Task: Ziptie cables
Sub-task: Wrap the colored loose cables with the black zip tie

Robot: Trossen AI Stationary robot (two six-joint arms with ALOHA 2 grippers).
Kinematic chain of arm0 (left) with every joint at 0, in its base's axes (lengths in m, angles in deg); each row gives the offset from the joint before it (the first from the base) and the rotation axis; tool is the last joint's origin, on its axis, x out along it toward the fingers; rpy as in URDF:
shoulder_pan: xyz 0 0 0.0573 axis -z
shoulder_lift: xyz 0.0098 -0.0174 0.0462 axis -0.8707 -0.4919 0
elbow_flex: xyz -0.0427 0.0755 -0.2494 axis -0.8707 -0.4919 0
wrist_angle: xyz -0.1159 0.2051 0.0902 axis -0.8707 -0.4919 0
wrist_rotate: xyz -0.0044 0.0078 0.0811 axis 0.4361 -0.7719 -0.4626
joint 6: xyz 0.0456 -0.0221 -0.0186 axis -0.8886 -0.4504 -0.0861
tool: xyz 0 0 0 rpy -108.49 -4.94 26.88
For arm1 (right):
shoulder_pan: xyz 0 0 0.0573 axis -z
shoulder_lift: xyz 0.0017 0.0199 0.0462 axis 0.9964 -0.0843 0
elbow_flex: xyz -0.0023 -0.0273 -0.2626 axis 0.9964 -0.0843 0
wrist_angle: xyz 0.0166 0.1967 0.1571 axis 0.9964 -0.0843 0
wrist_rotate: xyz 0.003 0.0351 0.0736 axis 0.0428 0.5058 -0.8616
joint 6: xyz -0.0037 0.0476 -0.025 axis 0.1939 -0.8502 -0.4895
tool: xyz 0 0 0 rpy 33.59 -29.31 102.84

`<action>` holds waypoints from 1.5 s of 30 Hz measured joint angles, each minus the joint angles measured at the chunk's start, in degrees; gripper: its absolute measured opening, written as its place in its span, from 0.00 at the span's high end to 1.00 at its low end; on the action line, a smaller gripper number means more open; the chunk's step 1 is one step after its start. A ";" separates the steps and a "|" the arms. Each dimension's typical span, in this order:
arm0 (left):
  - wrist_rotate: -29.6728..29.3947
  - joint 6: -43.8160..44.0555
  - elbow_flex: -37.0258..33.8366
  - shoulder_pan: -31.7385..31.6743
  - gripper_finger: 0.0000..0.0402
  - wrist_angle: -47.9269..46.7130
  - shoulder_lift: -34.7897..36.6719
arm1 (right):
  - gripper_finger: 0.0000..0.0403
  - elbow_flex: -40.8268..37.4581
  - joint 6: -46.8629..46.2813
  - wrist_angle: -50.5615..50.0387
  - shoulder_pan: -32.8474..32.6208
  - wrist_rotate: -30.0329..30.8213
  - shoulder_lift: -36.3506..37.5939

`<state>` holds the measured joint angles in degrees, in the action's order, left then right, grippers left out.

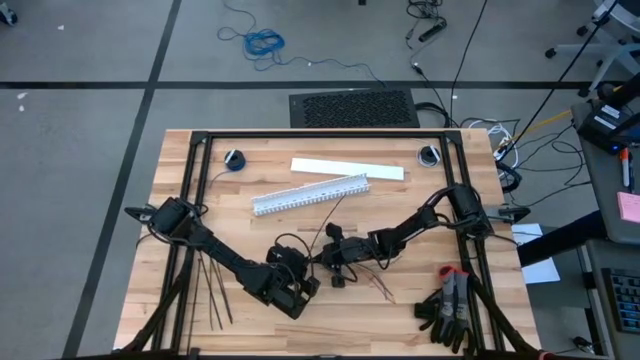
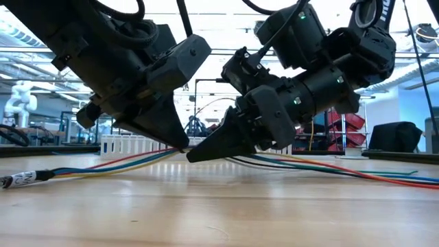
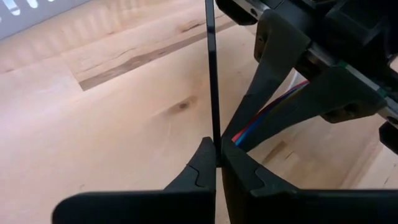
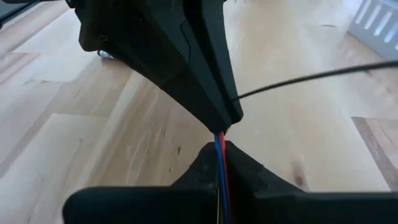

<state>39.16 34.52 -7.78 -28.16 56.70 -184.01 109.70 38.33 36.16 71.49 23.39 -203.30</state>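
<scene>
The cables (image 2: 103, 167) are a bundle of red, blue and yellowish wires that crosses the table, with a dark, white-labelled tip (image 2: 20, 178) lying on the wood. My right gripper (image 4: 221, 146) is shut on the bundle near the table's middle (image 1: 332, 262). My left gripper (image 3: 217, 146) is shut on one thin black ziptie (image 3: 211, 74), fingertip to fingertip with the right gripper (image 2: 188, 149). Several spare zipties (image 1: 210, 290) lie flat at the near left. My left gripper pinches the ziptie near one end (image 3: 215, 138) between its two fingertips. The strip runs straight out from the fingers, clear of the table. The fingers slant down toward the table, right beside the bundle. My right gripper pinches the wire bundle (image 4: 220, 140) between its two fingers, which slant down from the table's right. The wires pass between the fingers. The bundle is raised a little at the hold (image 2: 206, 152), and both of its ends rest on the wood.
A white slotted duct (image 1: 310, 195) and a flat white strip (image 1: 347, 168) lie behind the grippers. Dark gloves with red cuffs (image 1: 450, 310) lie at the near right. Bare wood lies in front of the grippers (image 2: 219, 213).
</scene>
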 joint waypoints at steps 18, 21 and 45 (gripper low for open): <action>2.65 4.34 -0.04 0.96 0.98 -5.79 0.00 | 1.00 -1.31 -1.26 1.36 -0.67 1.49 0.07; 2.87 4.56 -0.04 1.07 0.98 -6.32 0.00 | 1.00 -2.93 -2.26 3.45 -0.65 1.79 0.11; 5.25 7.15 -0.27 1.55 0.98 -10.60 -0.05 | 1.00 -4.94 -4.67 4.81 -2.52 2.84 0.20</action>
<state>44.41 41.67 -8.04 -26.60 46.11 -184.06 104.76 33.67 40.97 68.97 26.23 -203.11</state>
